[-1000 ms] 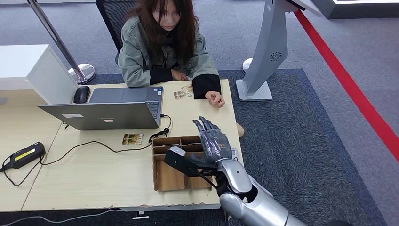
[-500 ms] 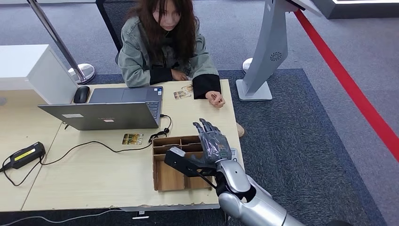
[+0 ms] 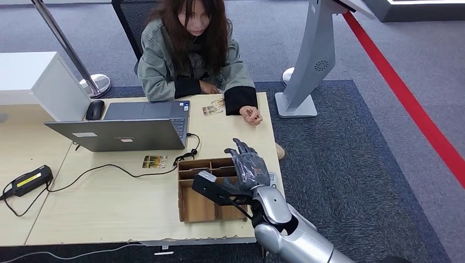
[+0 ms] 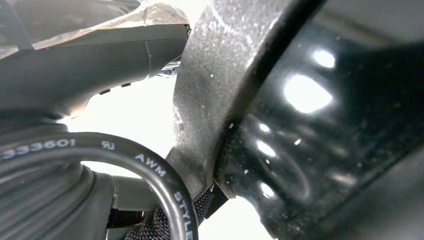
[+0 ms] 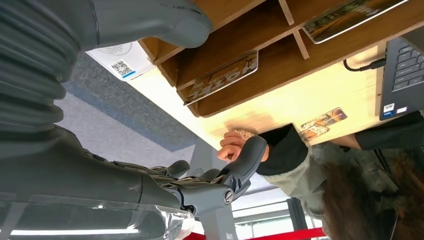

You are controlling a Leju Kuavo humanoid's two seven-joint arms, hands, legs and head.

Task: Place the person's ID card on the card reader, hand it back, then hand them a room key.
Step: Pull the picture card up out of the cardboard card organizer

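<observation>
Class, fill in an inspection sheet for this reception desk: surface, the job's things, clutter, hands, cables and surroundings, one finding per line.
Surface: light wooden table, front edge chipped.
Job's things: cards lie by the person's hand; another card lies near the cardboard tray, which holds cards in its compartments.
Clutter: open laptop, mouse, black and yellow device, white box.
Hands: right hand hovers over the tray's far right corner, fingers apart, holding nothing; left hand's state cannot be judged.
Cables: black cable runs from the device to the laptop.
Surroundings: seated person, white kiosk stand, red barrier belt, barrier post.
</observation>
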